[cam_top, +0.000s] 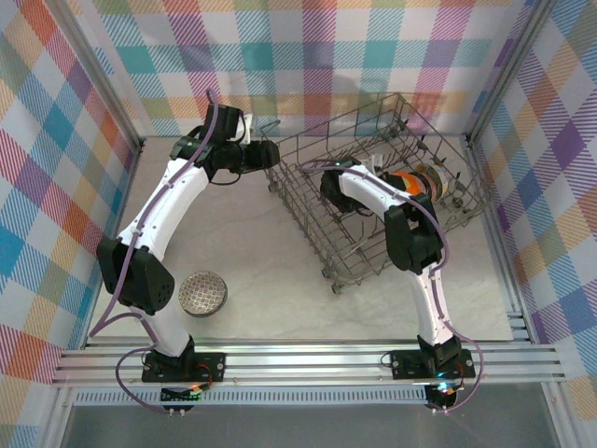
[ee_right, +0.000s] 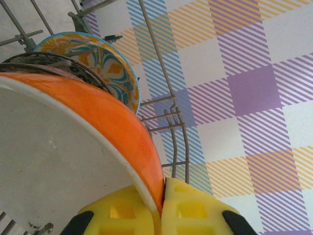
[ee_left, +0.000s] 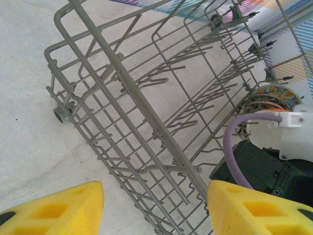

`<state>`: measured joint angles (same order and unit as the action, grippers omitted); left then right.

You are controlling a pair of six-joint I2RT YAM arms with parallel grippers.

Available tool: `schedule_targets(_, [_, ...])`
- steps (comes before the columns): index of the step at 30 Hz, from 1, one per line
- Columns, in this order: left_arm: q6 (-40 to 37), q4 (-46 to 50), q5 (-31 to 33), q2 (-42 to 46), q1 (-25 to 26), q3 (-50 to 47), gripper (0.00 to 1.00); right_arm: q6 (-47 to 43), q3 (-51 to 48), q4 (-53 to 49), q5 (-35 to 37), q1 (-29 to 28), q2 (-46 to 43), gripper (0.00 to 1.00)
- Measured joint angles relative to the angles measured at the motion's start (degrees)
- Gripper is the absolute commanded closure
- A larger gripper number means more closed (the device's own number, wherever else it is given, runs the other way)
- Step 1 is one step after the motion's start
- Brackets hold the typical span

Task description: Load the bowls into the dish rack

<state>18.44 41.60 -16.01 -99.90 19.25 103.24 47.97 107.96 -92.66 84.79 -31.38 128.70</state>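
Right wrist view, Ben: what has the right tool (ee_right: pixel 160 191) got?

Its yellow fingers are clamped on the rim of an orange-red ceramic bowl (ee_right: pixel 112 117), lower centre of frame. An orange-and-teal patterned bowl (ee_right: pixel 107 63) stands behind it, upper left, in the grey wire dish rack (ee_right: pixel 166 110).

And the left tool (ee_left: pixel 154 205)?

Fingers apart, near the rack's rim. A grey mosaic bowl (cam_top: pixel 202 293) sits on the pale table (cam_top: pixel 270 280), lower left of the top view.
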Motion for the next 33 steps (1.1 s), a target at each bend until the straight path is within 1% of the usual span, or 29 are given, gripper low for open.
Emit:
schedule_targets(8, [0.04,-0.04,-0.02,0.59,0.0,-1.16,0.42,-0.9,2.43,0.0,-1.51,-0.04,1.7,0.85])
schedule_targets(10, [0.22,-0.22,-0.02,0.76,0.0,-1.55,0.42,-1.09,2.97,0.0,-1.86,-0.04,2.14,0.75])
schedule_targets(21, [1.36,-1.38,-0.02,1.68,0.0,-2.99,0.42,-1.07,5.09,0.02,-4.79,-0.04,5.53,0.73])
schedule_targets(23, [1.57,-1.4,-0.02,1.84,0.0,-3.06,0.42,-1.01,5.6,0.07,-4.94,-0.04,5.53,0.54])
schedule_targets(24, [1.66,-1.4,-0.02,1.88,0.0,-3.06,0.42,-1.07,6.01,0.26,-5.11,-0.04,5.53,0.52])
schedule_targets(27, [1.77,-1.42,0.0,1.88,0.0,-3.19,0.41,-1.75,7.17,0.09,-5.2,-0.04,5.53,0.38])
schedule_targets(29, [1.77,-1.44,0.0,1.88,0.0,-3.34,0.41,-2.03,7.74,0.02,-4.96,-0.04,5.53,0.35])
schedule_targets(30, [1.77,-1.44,0.02,1.88,0.0,-3.34,0.41,-2.16,8.07,0.0,-4.94,-0.04,5.51,0.33])
schedule_targets(33, [1.79,-1.44,0.11,1.88,0.0,-3.34,0.42,-3.43,8.79,0.04,-5.27,-0.04,5.14,0.3])
